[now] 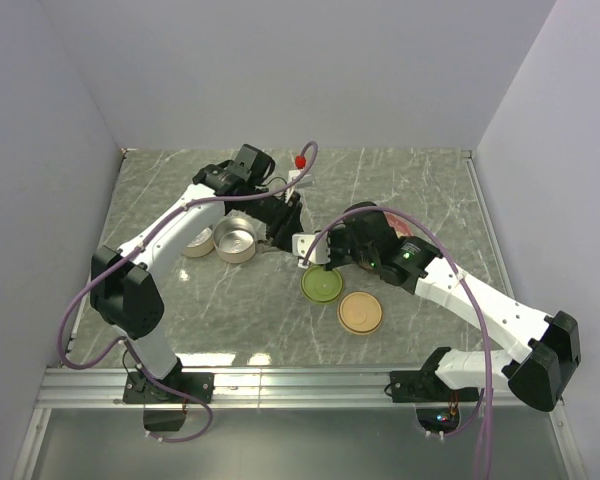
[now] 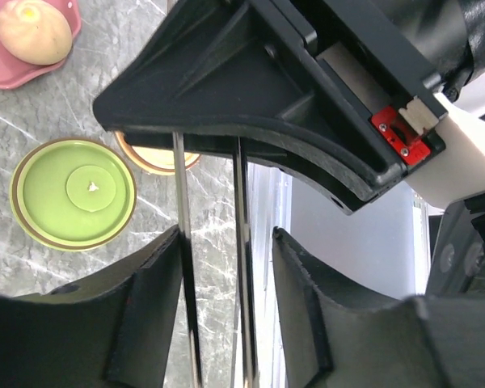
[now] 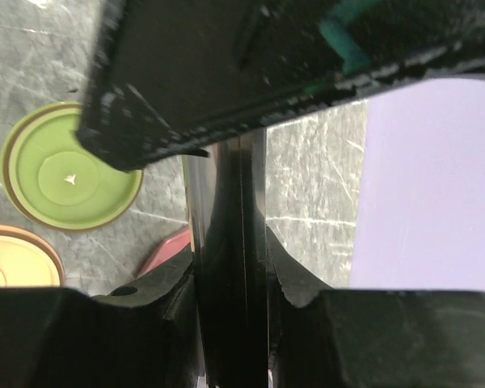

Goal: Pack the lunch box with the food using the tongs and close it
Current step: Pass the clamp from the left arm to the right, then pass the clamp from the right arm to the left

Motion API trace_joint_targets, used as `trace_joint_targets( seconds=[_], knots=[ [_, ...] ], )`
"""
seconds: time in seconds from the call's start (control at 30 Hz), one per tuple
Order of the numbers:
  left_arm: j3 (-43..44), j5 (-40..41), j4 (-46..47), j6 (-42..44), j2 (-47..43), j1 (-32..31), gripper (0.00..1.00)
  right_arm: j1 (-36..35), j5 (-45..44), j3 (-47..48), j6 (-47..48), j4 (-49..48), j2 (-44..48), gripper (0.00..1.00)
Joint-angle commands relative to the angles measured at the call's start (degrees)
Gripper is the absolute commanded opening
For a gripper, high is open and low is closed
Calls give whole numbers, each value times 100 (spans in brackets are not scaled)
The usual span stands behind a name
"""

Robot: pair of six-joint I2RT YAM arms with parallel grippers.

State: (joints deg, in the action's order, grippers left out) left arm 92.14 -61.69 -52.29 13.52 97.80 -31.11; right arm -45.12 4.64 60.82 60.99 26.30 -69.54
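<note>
two grippers meet over the middle of the table [image 1: 420,180], both at the tongs [image 2: 181,202]. the right gripper [image 3: 234,250] is clamped on them: in its wrist view the two thin arms are pressed together into one dark strip between its fingers. the left gripper [image 2: 226,234] has its jaws parted with both tong arms running between them. one finger [image 2: 149,307] touches the nearer arm, while the other stands clear of its arm with a gap showing, so this gripper is not squeezing. the ends of the tongs are out of sight

one beige ball [image 2: 32,31] sits on the pink plate [image 2: 4,74], which lies partly under the right arm in the top view. the red-orange chunks cannot be made out. a green lid [image 2: 73,194] lies flat on the table, with a tan lid [image 2: 158,160] just beside it, nearer the arm bases. the lunch box [image 1: 237,240], a round metal tin, stands uncovered on the left, well apart from the plate, with a shallower second tin [image 1: 194,243] right beside it
</note>
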Motion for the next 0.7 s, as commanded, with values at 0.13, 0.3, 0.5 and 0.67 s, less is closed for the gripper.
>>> trace_joint_targets(
  seconds=[0.13,0.3,0.5,0.67],
  knots=[
    [76,-1,-202,90,-50,-70,54,30,-342,132,9,-153,37,0],
    [-3,253,-97,116,-103,-158,51,21,-245,264,-70,120,-33,0],
    [-205,535,201,28,-243,-264,45,21,-218,238,-96,129,-16,0],
    [-249,693,185,107,-253,-307,42,21,-210,220,-70,138,37,0]
  ],
)
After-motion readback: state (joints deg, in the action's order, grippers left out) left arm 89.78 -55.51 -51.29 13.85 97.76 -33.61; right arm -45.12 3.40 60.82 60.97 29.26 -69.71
